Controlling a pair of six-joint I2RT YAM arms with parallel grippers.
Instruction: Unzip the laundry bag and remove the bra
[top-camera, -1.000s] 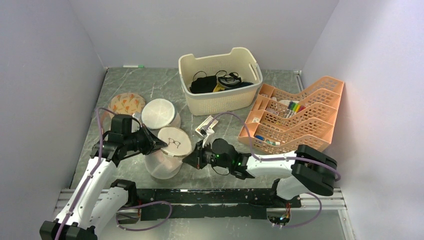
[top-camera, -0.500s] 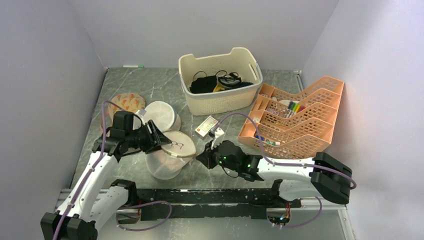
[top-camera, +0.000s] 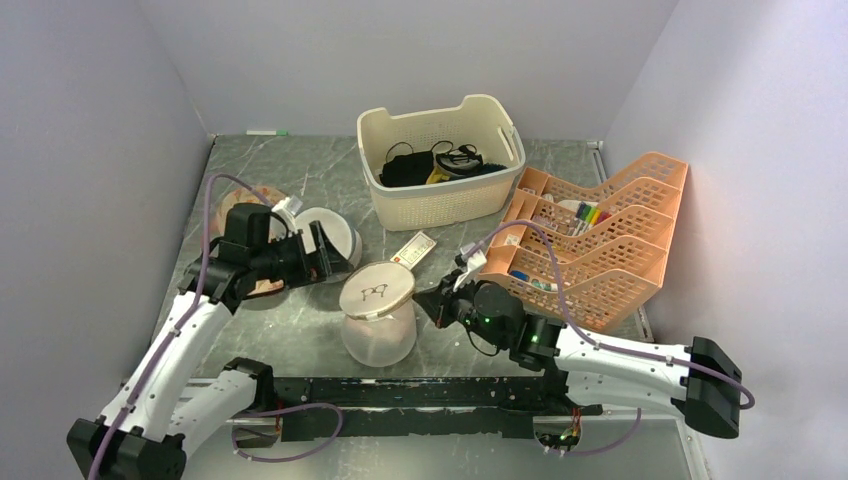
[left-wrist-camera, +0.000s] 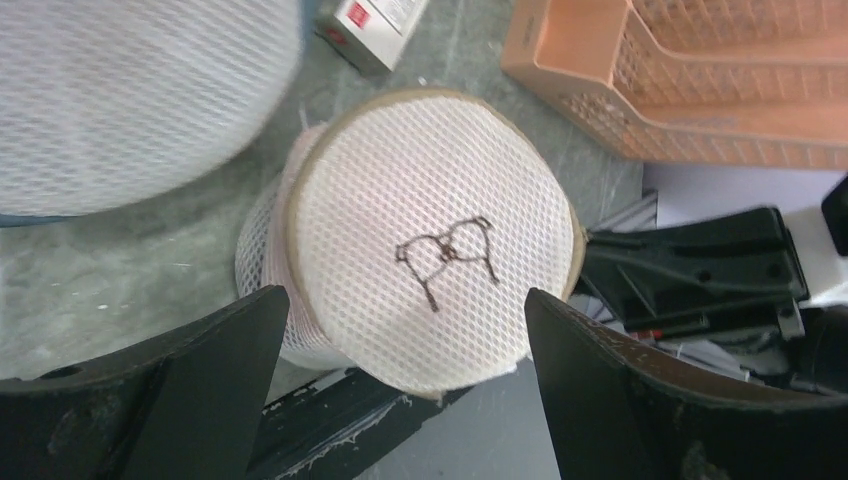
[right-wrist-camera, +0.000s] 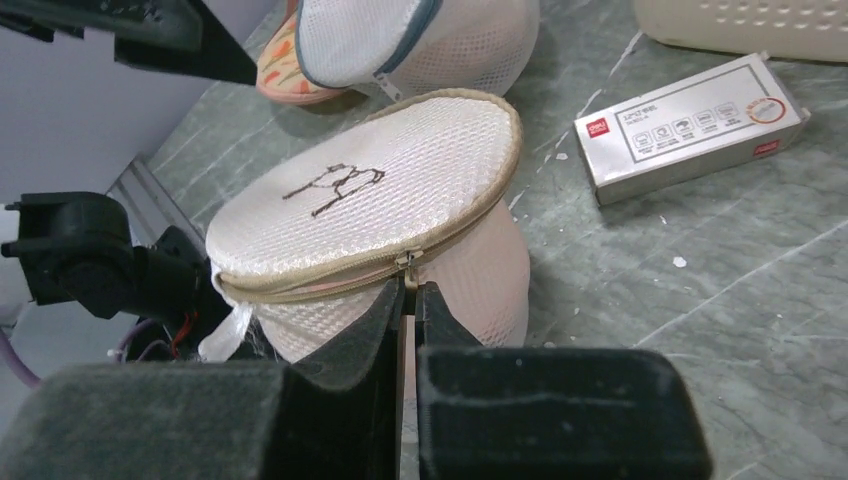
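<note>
The laundry bag (top-camera: 377, 312) stands upright near the table's front, its beige face with the black glasses-like mark (left-wrist-camera: 447, 250) turned up. My right gripper (right-wrist-camera: 410, 292) is shut on the zipper pull (right-wrist-camera: 409, 266) at the bag's right side. The zip gapes a little to the left of the pull, with pink showing in the slit. My left gripper (top-camera: 322, 256) hangs open to the left of the bag (left-wrist-camera: 430, 230), holding nothing. The bra is hidden inside the bag.
A plain white round mesh bag (top-camera: 325, 232) lies just behind my left gripper, beside a patterned orange one (right-wrist-camera: 290, 70). A small box (top-camera: 415, 247) lies behind the laundry bag. The cream basket (top-camera: 440, 190) and orange organiser (top-camera: 590, 240) stand at the back right.
My left gripper has opened, let go of the laundry bag and risen a little. The bag has shifted right and settled upright. My right arm has pulled right, still holding the zipper pull.
</note>
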